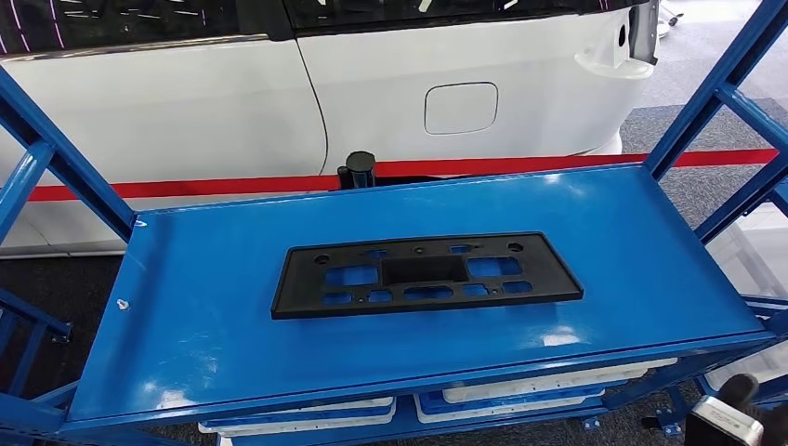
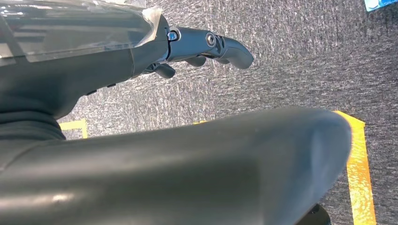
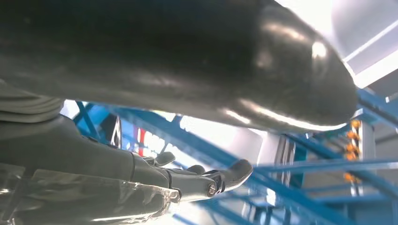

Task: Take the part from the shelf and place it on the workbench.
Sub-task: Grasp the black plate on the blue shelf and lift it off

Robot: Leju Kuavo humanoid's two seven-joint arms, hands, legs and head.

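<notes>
Lying flat on the blue shelf

Lying in the middle of the shiny blue metal shelf [image 1: 214,307] is the part [image 1: 426,274], a flat black plastic plate full of holes. The left hand [image 2: 206,49] hangs over grey carpet [image 2: 300,61], fingers [image 2: 234,51] loosely apart, holding nothing. The right hand [image 3: 197,180] is empty too.

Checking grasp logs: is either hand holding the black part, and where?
Nothing is held. The black part lies flat on the blue shelf; left hand and right hand are empty.
</notes>
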